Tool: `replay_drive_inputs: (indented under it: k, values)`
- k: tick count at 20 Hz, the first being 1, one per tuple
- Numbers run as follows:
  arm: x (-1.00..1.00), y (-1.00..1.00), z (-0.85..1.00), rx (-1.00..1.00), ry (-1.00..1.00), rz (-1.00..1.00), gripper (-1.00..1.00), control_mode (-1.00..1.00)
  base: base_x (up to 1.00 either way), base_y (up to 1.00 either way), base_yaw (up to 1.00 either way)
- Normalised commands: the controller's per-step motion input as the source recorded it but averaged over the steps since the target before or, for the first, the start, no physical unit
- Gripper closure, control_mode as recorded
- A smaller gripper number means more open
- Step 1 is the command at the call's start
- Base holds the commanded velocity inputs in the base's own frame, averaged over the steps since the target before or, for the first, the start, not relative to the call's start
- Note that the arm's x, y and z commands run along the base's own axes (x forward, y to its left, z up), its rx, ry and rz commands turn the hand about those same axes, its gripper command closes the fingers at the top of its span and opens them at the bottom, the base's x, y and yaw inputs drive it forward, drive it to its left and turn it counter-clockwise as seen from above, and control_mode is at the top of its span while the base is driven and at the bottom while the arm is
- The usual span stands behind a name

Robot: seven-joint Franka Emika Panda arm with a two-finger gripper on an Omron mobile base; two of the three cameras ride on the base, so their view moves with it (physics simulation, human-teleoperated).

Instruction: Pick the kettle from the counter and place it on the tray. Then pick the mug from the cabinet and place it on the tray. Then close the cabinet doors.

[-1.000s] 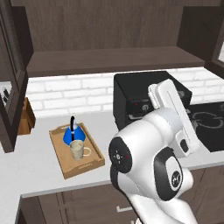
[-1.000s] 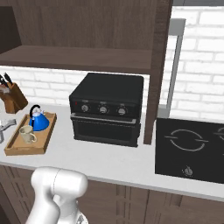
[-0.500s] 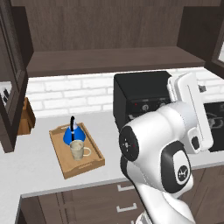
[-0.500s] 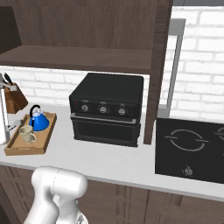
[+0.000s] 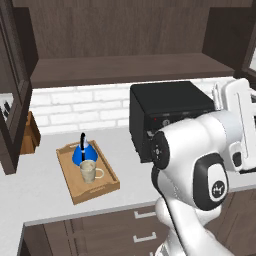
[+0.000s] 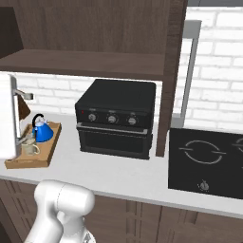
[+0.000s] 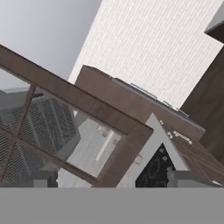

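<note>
The blue kettle (image 5: 81,153) (image 6: 42,131) and the beige mug (image 5: 88,171) (image 6: 30,149) both stand on the wooden tray (image 5: 109,181) (image 6: 46,148), which lies on the counter (image 5: 45,195) left of the oven. The cabinet (image 5: 130,67) above stands open, its left door (image 5: 14,100) swung out. In the hand view my gripper (image 7: 114,179) is open and holds nothing. A glass-panelled cabinet door's brown frame (image 7: 100,109) runs close in front of it, its corner between the fingertips (image 7: 41,178). My arm is raised to the right, in front of the oven.
A black countertop oven (image 5: 167,115) (image 6: 116,118) sits under the cabinet. A black cooktop (image 6: 209,161) lies to its right. The right cabinet door (image 6: 171,71) stands edge-on between them. A knife block (image 5: 30,132) is at the far left.
My arm has swung to the right and upward in front of the oven, and its white link now shows at the left edge of the right base view. Tray, kettle and mug have not moved.
</note>
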Motion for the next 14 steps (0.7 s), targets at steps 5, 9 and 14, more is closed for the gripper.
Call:
replay_drive_inputs:
  k: [5, 9, 14]
  values:
    - [-0.13, -0.41, 0.06, 0.0, -0.06, -0.12, -1.0, -1.0, 0.0, 0.0, 0.0]
    - [-0.15, -0.5, 0.08, 0.02, -0.07, -0.11, -1.0, -1.0, 0.0, 0.0, 0.0]
    - [-0.19, -0.45, 0.03, 0.0, -0.07, -0.03, -1.0, -1.0, 0.0, 0.0, 0.0]
